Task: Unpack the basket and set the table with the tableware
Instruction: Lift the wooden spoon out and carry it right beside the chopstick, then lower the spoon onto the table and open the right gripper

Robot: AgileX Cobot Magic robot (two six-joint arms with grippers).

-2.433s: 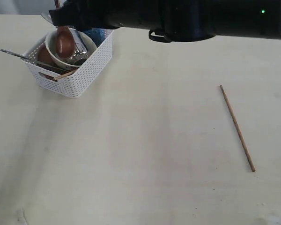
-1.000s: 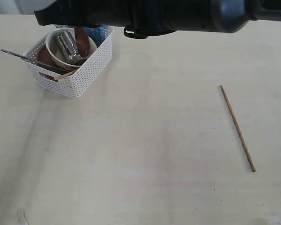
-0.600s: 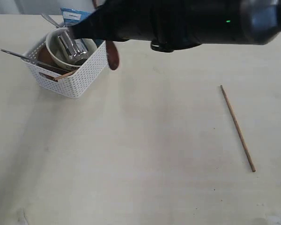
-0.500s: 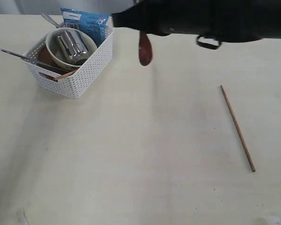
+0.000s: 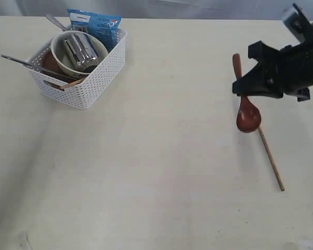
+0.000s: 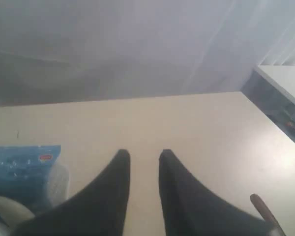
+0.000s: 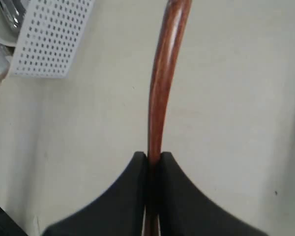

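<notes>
My right gripper (image 5: 243, 88) (image 7: 154, 156) is shut on the handle of the dark red spoon (image 5: 248, 117) (image 7: 160, 88). The spoon's bowl hangs high above the far end of a brown chopstick (image 5: 271, 159) lying on the table (image 5: 146, 172) at the right. The spoon does not touch the table. The white basket (image 5: 101, 67) (image 7: 54, 39) stands at the far left. It holds the cream bowl (image 5: 59, 61) with the steel cup (image 5: 79, 50), steel cutlery (image 5: 26, 63), a reddish-brown plate (image 5: 48, 63) and another chopstick (image 5: 73, 82). My left gripper (image 6: 144, 156) is open and empty, and the exterior view does not show it.
A blue snack packet (image 5: 94, 23) (image 6: 19, 167) leans at the back of the basket. A steel handle (image 5: 55, 22) sticks out over the basket's far rim. Bare tabletop lies between the basket and the spoon.
My right arm has swung from over the basket across to the right with the spoon, which now hangs above the lone chopstick. The basket's contents are uncovered.
</notes>
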